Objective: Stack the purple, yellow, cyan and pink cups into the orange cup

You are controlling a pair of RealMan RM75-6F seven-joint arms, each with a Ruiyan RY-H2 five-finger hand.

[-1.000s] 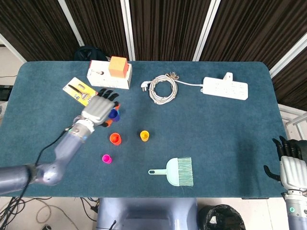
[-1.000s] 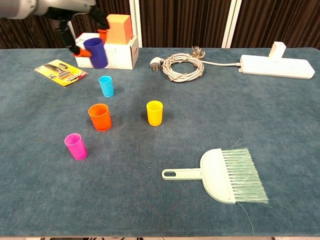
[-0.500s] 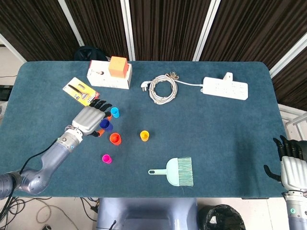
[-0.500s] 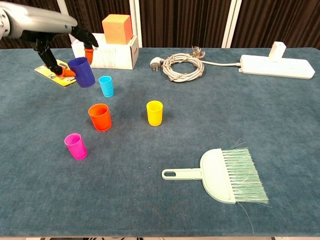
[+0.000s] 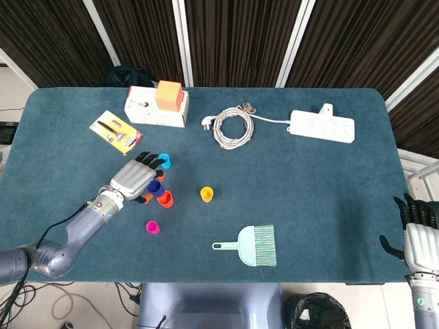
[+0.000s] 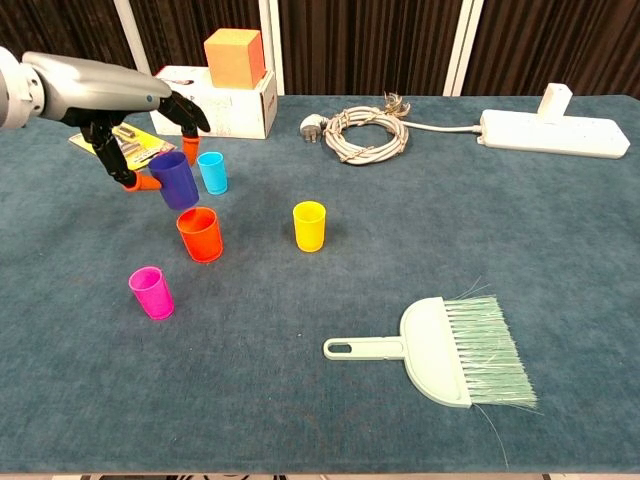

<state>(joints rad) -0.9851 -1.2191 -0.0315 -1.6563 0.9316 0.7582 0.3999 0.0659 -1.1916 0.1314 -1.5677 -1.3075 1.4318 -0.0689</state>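
My left hand (image 5: 135, 181) (image 6: 140, 108) grips the purple cup (image 6: 176, 180) (image 5: 155, 187) and holds it tilted just above and left of the orange cup (image 6: 201, 235) (image 5: 164, 199), which stands upright on the table. The cyan cup (image 6: 212, 172) (image 5: 164, 161) stands just behind them. The yellow cup (image 6: 309, 226) (image 5: 206, 195) stands to the right of the orange one. The pink cup (image 6: 151, 293) (image 5: 152, 227) stands nearer the front left. My right hand (image 5: 418, 238) hangs off the table's right edge with nothing in it, fingers apart.
A mint dustpan brush (image 6: 442, 347) lies at the front right. At the back are a white box with an orange block (image 6: 235, 57), a coiled cable (image 6: 358, 132), a power strip (image 6: 553, 132) and a yellow packet (image 5: 115, 131).
My left hand has carried the purple cup down and forward from near the white box to just above the orange cup. The right hand has stayed put.
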